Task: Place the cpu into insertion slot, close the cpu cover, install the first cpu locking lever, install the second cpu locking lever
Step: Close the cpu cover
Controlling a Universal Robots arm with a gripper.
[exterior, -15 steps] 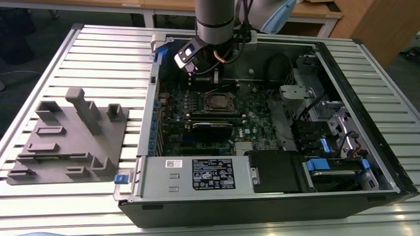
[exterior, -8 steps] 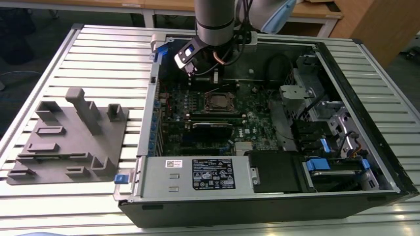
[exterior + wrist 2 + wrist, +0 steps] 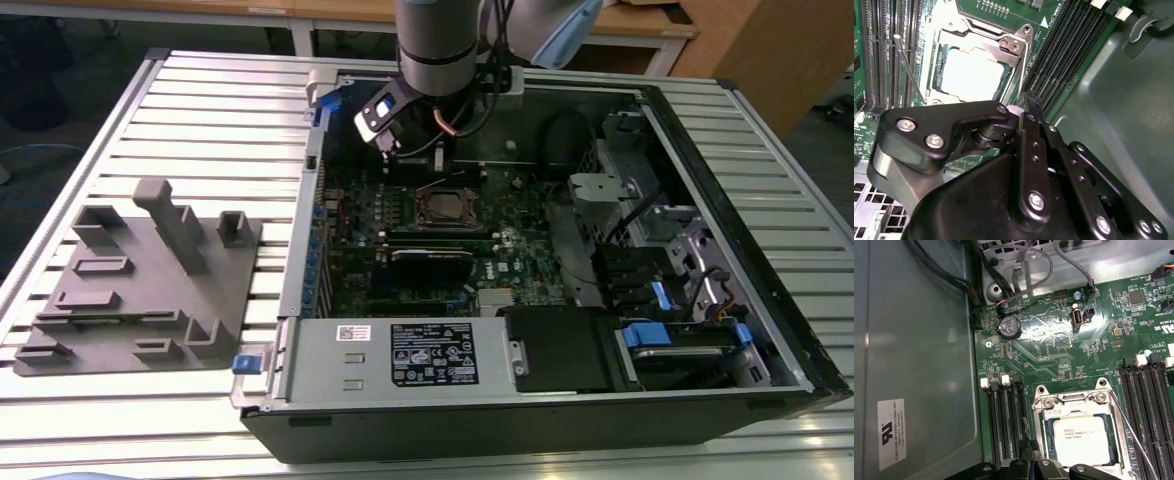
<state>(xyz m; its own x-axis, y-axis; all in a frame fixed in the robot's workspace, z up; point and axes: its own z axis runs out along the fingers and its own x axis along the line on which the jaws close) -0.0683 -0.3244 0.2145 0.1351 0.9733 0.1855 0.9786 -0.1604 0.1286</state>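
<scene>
The cpu (image 3: 1081, 440) lies flat in the insertion slot (image 3: 1046, 440) on the green board, its pale metal top showing. The cpu cover (image 3: 1072, 401), a silver frame, lies down around the chip (image 3: 971, 75). A thin locking lever (image 3: 909, 67) stands up free beside the socket, seen as a slanted wire (image 3: 1134, 437) in the first wrist view. My gripper (image 3: 1026, 106) hovers just off one corner of the socket with its fingers shut and nothing between them. In the exterior view the gripper (image 3: 390, 140) hangs over the board behind the socket (image 3: 447, 207).
Rows of black memory slots (image 3: 1004, 425) flank the socket. Cables (image 3: 1019, 270) run along the case wall. A black card (image 3: 430, 262) sits nearer the case front, beside drive bays with blue tabs (image 3: 654, 335). A grey fixture block (image 3: 140, 280) stands outside the case on the slatted table.
</scene>
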